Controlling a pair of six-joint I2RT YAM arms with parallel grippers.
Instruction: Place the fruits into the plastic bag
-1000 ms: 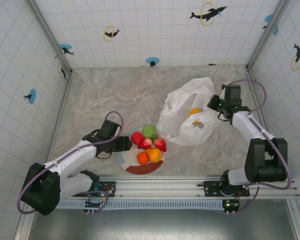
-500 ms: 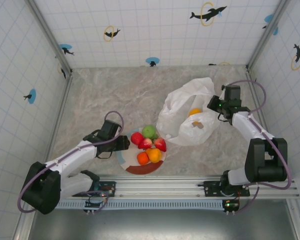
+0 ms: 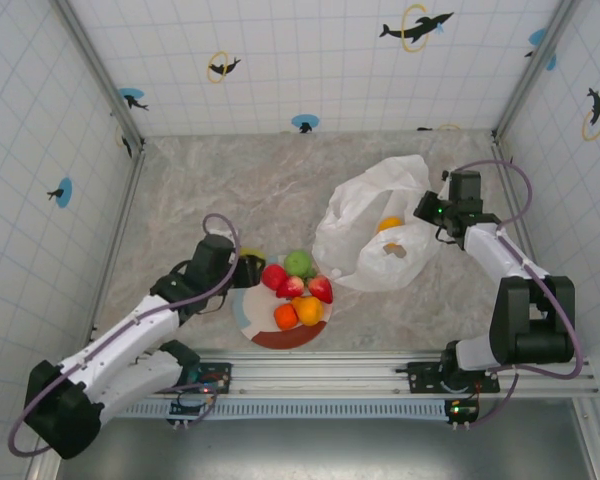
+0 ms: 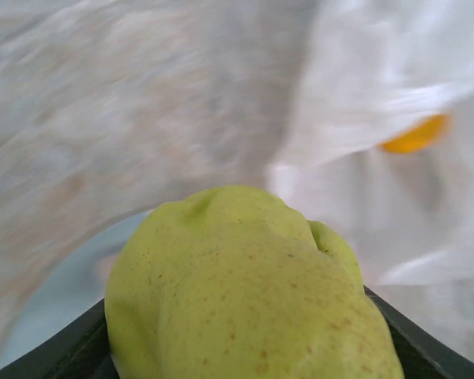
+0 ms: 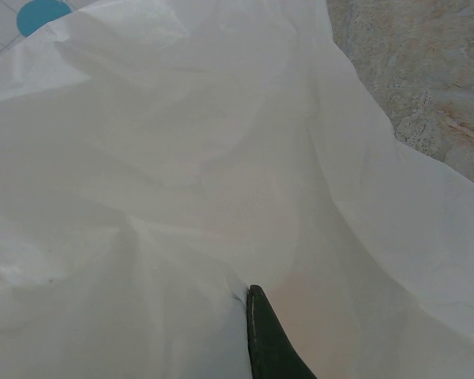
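Pear (image 4: 253,292) gripped by left gripper (image 3: 248,271), at left rim of plate (image 3: 280,341). Plastic bag (image 3: 365,225), right of plate, clamped by closed right gripper (image 3: 426,213).

Three oranges (image 3: 286,316) (image 3: 308,310) (image 3: 390,224), two strawberries (image 3: 291,287) (image 3: 321,290), two apples (image 3: 273,275) (image 3: 299,263), one pear (image 4: 245,292), one bag (image 3: 365,215).

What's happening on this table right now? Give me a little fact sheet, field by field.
Plate: holds a red apple, a green apple, two strawberries and two oranges
Left gripper: closed on the pear, by the plate's left rim
Right gripper: shut, pinching the plastic bag at its right edge
Inside the bag: one orange fruit
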